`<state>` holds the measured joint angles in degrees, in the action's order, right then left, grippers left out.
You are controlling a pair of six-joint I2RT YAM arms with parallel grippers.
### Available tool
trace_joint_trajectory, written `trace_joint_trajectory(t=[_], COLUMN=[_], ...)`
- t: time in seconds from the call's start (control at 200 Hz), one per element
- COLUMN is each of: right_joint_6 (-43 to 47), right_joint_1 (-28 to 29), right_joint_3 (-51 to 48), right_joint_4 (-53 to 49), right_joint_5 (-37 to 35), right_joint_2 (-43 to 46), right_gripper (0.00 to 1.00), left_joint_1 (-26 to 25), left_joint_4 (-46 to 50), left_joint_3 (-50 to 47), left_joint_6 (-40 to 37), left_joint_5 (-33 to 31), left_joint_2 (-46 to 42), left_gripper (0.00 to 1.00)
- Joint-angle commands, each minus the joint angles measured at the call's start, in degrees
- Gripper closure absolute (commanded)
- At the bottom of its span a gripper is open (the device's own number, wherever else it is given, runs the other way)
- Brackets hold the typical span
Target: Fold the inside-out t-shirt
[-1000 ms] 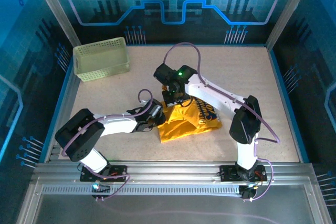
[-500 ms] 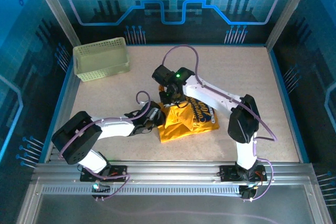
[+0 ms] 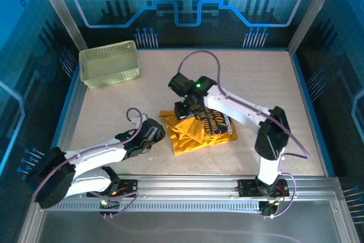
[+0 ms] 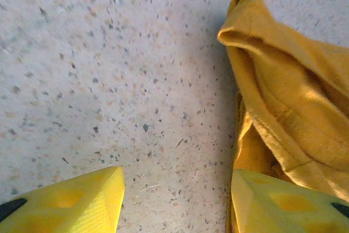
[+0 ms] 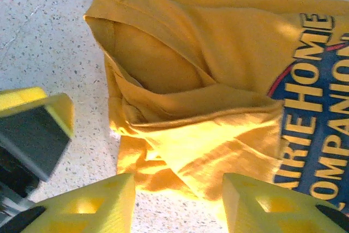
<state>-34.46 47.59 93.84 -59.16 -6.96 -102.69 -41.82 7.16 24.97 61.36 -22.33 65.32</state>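
The mustard t-shirt (image 5: 218, 80) lies bunched in soft folds on the speckled desk (image 5: 49, 31), with blue print (image 5: 327, 140) carrying yellow lettering at its right side. The right end effector (image 5: 179, 189) hangs over the shirt's folded edge, its yellow fingers (image 5: 92, 203) spread apart. The blurred yellow-and-black left end effector sits at the left.

Top cam: fixed high at near edge, looks down over whole table (image 3: 273, 83). Left wrist cam: very close, facing down at bare table and t-shirt (image 4: 294, 96) edge. Right wrist cam: close above same t-shirt. All three share it.
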Motion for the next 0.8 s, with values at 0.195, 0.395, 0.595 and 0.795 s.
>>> trace_joint_trajectory(t=[0.195,0.395,0.595,0.795], right_joint_6=[8.3,9.4,10.0,10.7], right_joint_1=[-10.4,-8.7,-6.1,-2.3], right_joint_3=[-15.0,-18.0,-19.5,-20.5], right_joint_4=[16.4,19.8,20.5,19.6], right_joint_5=[13.7,13.1,12.6,9.8], right_joint_2=[2.5,1.8,1.7,1.7], right_gripper=[0.47,0.28,0.31,0.36], left_joint_1=[1.2,3.3,4.4,6.2], left_joint_4=[4.5,4.0,4.6,6.2], left_joint_3=[5.4,5.8,5.7,5.8], left_joint_6=[-4.8,-5.4,-5.6,-6.1], left_joint_5=[-1.7,1.1,2.0,2.0], left_joint_2=[-2.0,-1.4,-1.1,-3.0], left_gripper=[0.41,0.39,0.38,0.37])
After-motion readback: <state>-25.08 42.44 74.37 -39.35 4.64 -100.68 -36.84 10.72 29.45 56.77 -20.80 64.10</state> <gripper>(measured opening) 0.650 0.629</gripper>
